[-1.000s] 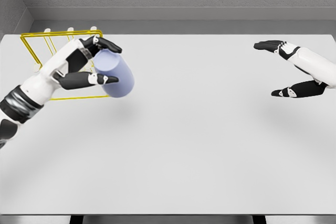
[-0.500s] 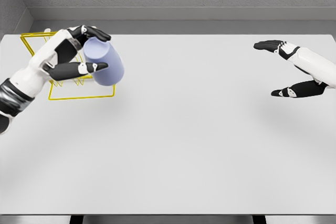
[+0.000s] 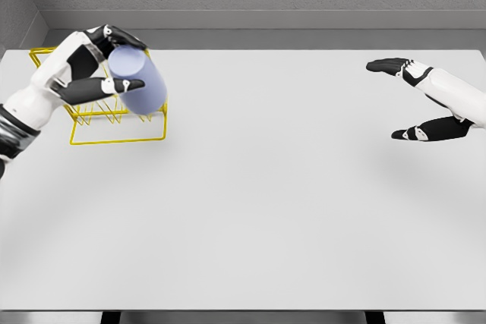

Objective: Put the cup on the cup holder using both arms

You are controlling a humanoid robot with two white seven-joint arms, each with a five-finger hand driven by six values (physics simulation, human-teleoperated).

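- One cup [image 3: 138, 86] is grasped in the left hand [image 3: 89, 72], tilted over the yellow wire holder [image 3: 114, 139].
- Right hand [image 3: 422, 104] hovers, fingers spread, empty.
- Next: lower the cup onto a prong.

Count of things in view

One lavender cup [image 3: 138, 85], one yellow wire cup holder [image 3: 114, 123], one white surface [image 3: 273, 202] and two hands are seen: a left hand [image 3: 95, 66] and a right hand [image 3: 425, 104].
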